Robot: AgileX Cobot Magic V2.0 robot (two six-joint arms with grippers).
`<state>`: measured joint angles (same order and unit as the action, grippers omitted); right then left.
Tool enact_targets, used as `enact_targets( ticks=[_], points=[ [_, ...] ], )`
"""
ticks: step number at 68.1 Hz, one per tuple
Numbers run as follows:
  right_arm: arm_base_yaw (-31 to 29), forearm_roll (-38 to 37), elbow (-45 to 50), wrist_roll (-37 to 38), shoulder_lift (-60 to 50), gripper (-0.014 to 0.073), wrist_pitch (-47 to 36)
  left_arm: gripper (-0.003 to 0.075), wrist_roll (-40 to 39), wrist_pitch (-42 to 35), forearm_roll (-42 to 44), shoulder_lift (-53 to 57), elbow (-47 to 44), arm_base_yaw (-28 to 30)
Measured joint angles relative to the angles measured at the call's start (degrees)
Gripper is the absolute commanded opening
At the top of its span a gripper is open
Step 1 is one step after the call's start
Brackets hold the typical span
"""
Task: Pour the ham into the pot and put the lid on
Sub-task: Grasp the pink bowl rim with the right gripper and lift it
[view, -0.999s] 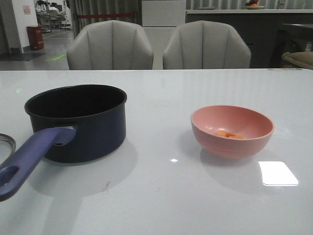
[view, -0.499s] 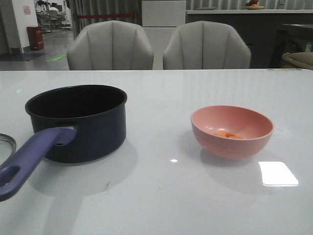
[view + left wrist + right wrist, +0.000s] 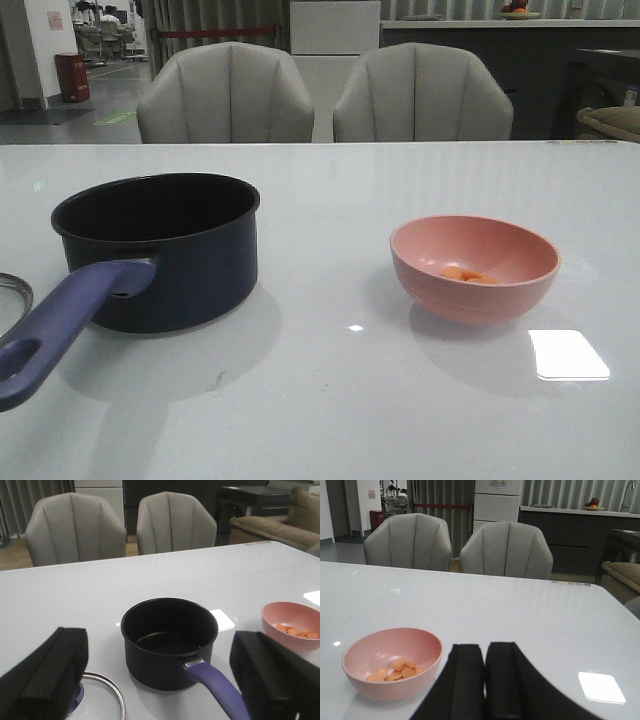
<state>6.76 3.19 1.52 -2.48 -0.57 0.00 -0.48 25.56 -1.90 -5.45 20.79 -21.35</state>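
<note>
The ham (image 3: 468, 274) lies as a few small orange-pink slices at the bottom of the pink bowl (image 3: 474, 268), which stands on the white table (image 3: 330, 400) toward the robot's right side. In the right wrist view the slices (image 3: 395, 670) sit bunched in the bowl's base (image 3: 392, 662), and the right gripper (image 3: 485, 680) hangs just beside the bowl without touching it, its 2 black fingers (image 3: 465, 680) slightly apart with nothing between them. Near that gripper a bright rectangular reflection (image 3: 601, 687) shows on the tabletop.

The pot (image 3: 158, 245) stands upright on the robot's left side, well apart from the bowl, its inside dark and bare. Its long blue-purple handle (image 3: 62, 322) points toward the near left edge, the hole at its end facing up. The lid (image 3: 12, 297) lies flat on the table just beside the handle, only a sliver of its metal rim showing at the left edge of the front view. From the left wrist the lid's glass and rim (image 3: 105, 702) appear close under the left gripper (image 3: 165, 680), whose 2 fingers (image 3: 50, 675) are spread wide and hold nothing; the pot (image 3: 169, 640) sits beyond them.

Past the far table edge stand 2 grey chairs (image 3: 225, 95) side by side.
</note>
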Motion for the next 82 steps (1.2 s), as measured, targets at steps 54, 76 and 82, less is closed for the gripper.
enact_targets(
  ticks=[54,76,82],
  points=[
    [0.00,7.55,-15.62,0.00,16.59,0.0171,15.55,0.0606,0.00,-0.50,-1.96,1.67,-1.20,0.00],
    [0.00,8.00,-24.23,0.00,34.50,0.0466,18.25,0.0606,0.00,-0.50,-1.99,1.67,-1.20,0.00],
    [0.00,9.25,-28.11,0.00,42.86,0.0466,18.40,0.0606,0.00,-0.50,-1.99,1.67,-1.20,0.00]
  ],
)
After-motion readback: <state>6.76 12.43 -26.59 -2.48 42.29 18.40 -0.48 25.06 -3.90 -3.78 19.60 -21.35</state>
